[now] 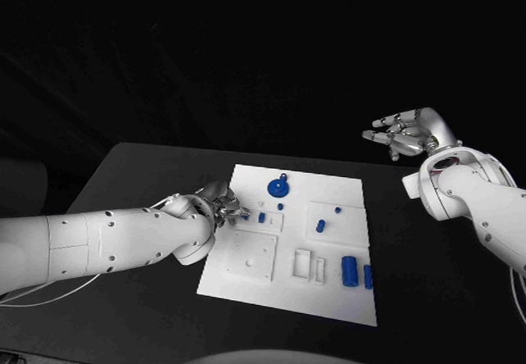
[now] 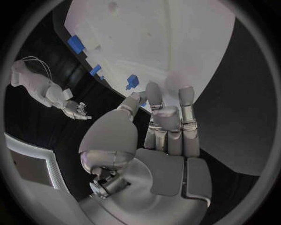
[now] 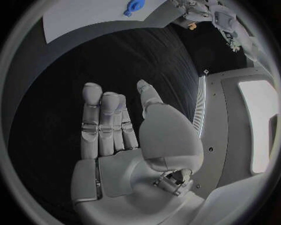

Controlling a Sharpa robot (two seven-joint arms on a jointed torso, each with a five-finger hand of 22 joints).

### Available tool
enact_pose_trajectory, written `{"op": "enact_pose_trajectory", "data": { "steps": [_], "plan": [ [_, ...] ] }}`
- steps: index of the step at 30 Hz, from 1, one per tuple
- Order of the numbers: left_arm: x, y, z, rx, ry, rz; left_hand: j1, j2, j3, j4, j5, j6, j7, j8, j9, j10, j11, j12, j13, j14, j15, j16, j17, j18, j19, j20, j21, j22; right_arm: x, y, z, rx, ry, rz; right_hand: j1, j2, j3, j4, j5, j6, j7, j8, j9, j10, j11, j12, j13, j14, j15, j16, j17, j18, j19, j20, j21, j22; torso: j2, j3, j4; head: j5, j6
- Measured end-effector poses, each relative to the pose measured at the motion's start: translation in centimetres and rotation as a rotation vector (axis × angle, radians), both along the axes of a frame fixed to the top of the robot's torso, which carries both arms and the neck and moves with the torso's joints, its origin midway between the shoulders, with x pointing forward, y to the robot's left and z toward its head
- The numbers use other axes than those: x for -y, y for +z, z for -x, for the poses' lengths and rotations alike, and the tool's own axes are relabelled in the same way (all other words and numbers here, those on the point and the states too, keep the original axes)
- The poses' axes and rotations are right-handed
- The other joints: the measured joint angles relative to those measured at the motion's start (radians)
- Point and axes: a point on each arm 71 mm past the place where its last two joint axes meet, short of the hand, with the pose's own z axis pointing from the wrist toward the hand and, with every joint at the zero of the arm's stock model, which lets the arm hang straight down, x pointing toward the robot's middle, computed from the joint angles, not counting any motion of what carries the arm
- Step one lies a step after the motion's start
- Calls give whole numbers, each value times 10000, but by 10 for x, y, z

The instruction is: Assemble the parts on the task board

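Observation:
The white task board [image 1: 249, 272] lies in the middle of the black table. Blue parts sit on it: a round knobbed piece [image 1: 278, 186], small pegs [image 1: 320, 226] and two larger cylinders [image 1: 349, 270] near the right edge. My left hand [image 1: 221, 203] hovers at the board's left edge, fingers nearly closed above the board [image 2: 158, 42]. A small blue part [image 1: 245, 215] lies just by its fingertips [image 2: 153, 93]; I cannot tell whether they touch it. My right hand [image 1: 405, 132] hangs raised beyond the table's back right corner, its palm [image 3: 126, 164] empty and fingers apart.
Bare black table [image 1: 157, 164] surrounds the board on all sides. Recessed outlines [image 1: 309, 265] mark the board's lower half. In the left wrist view, other blue parts [image 2: 75, 44] stand along the board's left edge.

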Motion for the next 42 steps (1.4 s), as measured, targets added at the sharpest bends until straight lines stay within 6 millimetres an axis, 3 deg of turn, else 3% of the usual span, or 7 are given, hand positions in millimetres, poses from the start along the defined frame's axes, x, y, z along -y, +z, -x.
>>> {"op": "enact_pose_trajectory", "data": {
  "steps": [42],
  "plan": [
    [2, -2, 1, -99, -153, -42, -33, -30, 28, 25, 44, 1, 1, 93, 151, 0, 0, 4, 1, 58, 1, 72, 171, -1, 0, 0, 38, 4, 0, -1, -1, -66, 22, -10, 0, 0, 0, 0, 31, 0, 0, 0, 0, 0, 0, 37, 0, 0, 0, 0, 1, -1, 0, 0, 0, 0, 11, -6, 28, -26, -2]
  ]
}}
